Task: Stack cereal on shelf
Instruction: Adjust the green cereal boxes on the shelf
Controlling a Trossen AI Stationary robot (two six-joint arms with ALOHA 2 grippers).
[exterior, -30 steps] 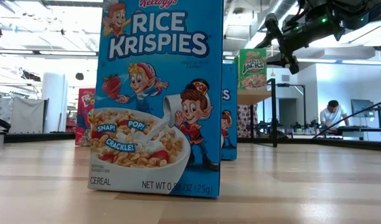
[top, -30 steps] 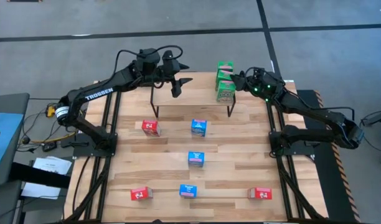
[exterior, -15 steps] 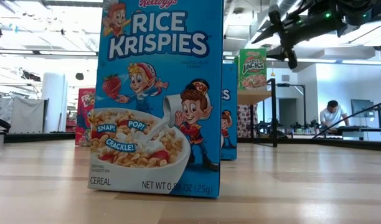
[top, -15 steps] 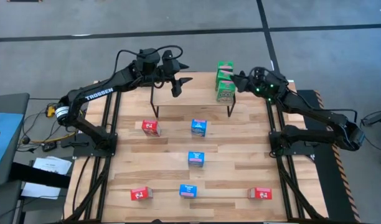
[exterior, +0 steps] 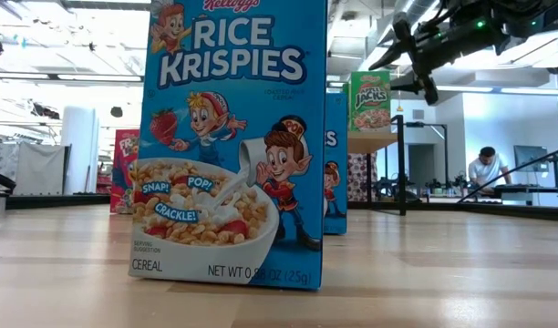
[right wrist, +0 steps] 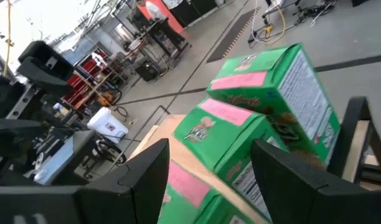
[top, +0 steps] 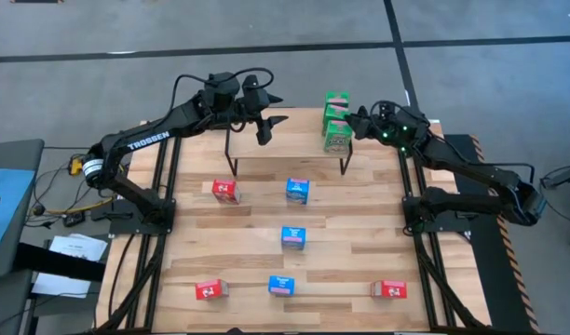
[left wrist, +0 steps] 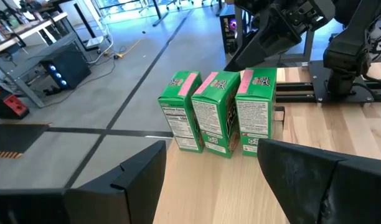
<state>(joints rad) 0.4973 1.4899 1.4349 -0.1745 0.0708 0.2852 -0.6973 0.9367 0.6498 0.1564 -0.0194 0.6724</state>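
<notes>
Nine small cereal boxes are seen around a slatted wooden tabletop (top: 359, 233), across which two dark arms are stretched from the sides toward the far edge. At that far edge a low shelf (top: 290, 126) with a light wood top on thin black legs is placed, and three green boxes (top: 336, 121) are lined up side by side, touching, on its right end; in the left wrist view the same green boxes (left wrist: 218, 112) are shown standing upright in a row on the wood. The remaining six boxes are spread well apart on the tabletop in front of the shelf: a red box (top: 225, 191) and a blue box (top: 298, 191) nearest the shelf, another blue box (top: 292, 237) in the middle, and along the near edge a red box (top: 209, 290), a blue box (top: 281, 285) and a red box (top: 389, 289). In the low view a blue Rice Krispies box (exterior: 233, 137) is seen very close, upright, with the green Apple Jacks box (exterior: 370, 100) on the shelf behind it. The left gripper (top: 266, 121) is held above the shelf's left part, its jaws apart and empty. The right gripper (top: 358, 123) is held just beside the green boxes, its jaws likewise apart, with nothing clamped between them.
</notes>
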